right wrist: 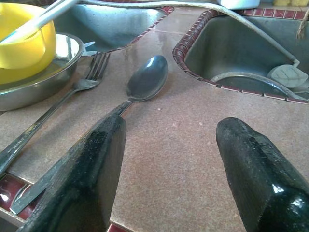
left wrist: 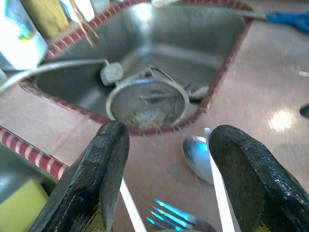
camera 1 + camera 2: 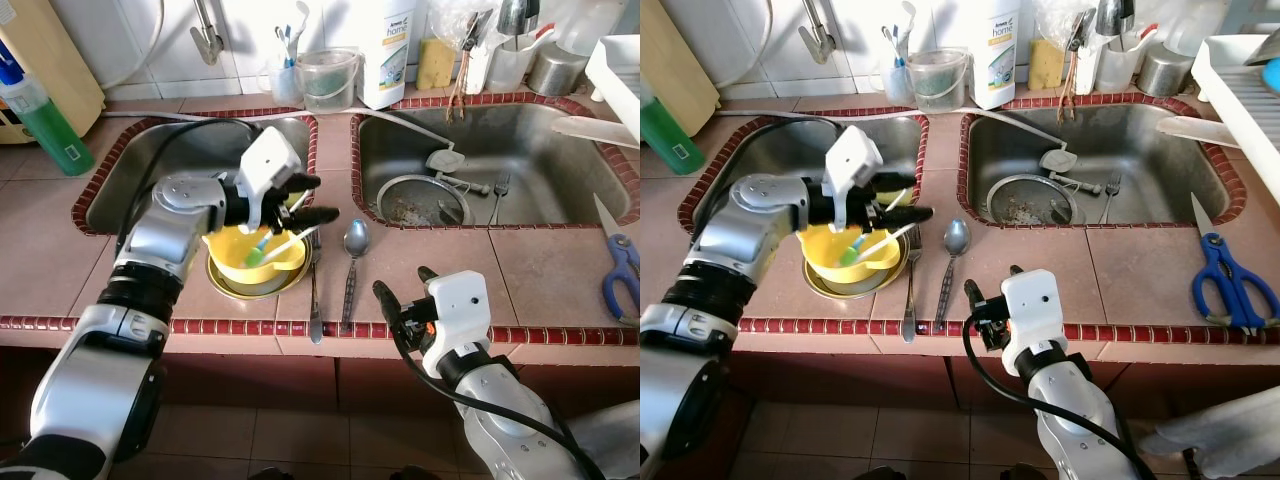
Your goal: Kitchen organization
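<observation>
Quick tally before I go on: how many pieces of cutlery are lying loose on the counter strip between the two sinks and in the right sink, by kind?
Spoons: 1, the spoon on the counter.
Forks: 2, the counter fork beside the metal dish, and the sink fork in the right sink.
Total: 3.

A home kitchen: tiled counter (image 3: 560, 270), double steel sink (image 3: 560, 160), dish soap (image 3: 388, 50), cutlery.

We note the tiled surface (image 3: 420, 265) bearing a spoon (image 3: 352, 262), fork (image 3: 315, 290), steel plate (image 3: 250, 285) (under a yellow bowl (image 3: 250, 255)) and blue scissors (image 3: 620, 270).
</observation>
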You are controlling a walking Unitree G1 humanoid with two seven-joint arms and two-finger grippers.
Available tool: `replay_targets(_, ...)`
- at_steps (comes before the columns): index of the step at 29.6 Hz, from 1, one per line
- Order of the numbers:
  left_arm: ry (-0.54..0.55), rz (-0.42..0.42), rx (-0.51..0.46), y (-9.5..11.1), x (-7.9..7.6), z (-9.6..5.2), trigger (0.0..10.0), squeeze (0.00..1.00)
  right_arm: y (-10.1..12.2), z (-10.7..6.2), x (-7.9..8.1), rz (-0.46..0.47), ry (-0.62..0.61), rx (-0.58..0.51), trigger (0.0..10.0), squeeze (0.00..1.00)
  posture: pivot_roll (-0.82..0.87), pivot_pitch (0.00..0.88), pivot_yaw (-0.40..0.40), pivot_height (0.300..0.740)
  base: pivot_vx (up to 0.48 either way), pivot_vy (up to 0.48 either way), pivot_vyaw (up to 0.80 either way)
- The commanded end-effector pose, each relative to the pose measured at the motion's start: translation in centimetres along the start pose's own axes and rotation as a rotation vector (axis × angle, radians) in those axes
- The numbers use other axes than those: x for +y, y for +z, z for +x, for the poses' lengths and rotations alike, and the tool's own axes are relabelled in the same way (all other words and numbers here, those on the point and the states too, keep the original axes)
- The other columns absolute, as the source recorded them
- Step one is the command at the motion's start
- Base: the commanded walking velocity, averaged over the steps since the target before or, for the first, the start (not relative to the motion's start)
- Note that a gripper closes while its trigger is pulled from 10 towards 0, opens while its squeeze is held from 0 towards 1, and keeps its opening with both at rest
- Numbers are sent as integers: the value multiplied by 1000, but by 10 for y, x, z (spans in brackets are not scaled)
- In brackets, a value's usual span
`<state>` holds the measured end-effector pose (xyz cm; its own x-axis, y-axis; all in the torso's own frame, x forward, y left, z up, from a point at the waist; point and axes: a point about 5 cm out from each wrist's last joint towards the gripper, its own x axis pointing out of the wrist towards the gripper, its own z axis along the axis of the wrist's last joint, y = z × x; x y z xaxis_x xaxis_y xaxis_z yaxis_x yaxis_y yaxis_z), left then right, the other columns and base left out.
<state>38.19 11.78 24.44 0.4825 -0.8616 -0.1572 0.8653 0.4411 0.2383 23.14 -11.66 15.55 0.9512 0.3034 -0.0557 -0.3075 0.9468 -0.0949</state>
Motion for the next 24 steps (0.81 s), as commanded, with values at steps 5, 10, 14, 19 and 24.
replay_targets(5,46,-24,-37,10,12,-12,10000,0,2,-2,4,-2,20,-15,10000,0,-135,144,110,703,0,0,0)
replay_targets(10,73,-71,-48,10,17,-15,10000,0,2,-1,4,-4,27,-17,10000,0,-135,140,107,703,0,0,0)
replay_targets(14,99,-91,-28,6,18,-14,10000,0,3,-1,5,-3,28,-18,10000,0,-139,138,107,703,0,0,0)
replay_targets(19,112,-83,3,0,16,-11,10000,0,3,-1,4,-3,26,-18,10000,0,-139,138,107,703,0,0,0)
replay_targets(24,105,-83,12,-1,15,-10,10000,0,3,-1,4,-1,23,-19,10000,0,-140,145,113,703,0,0,0)
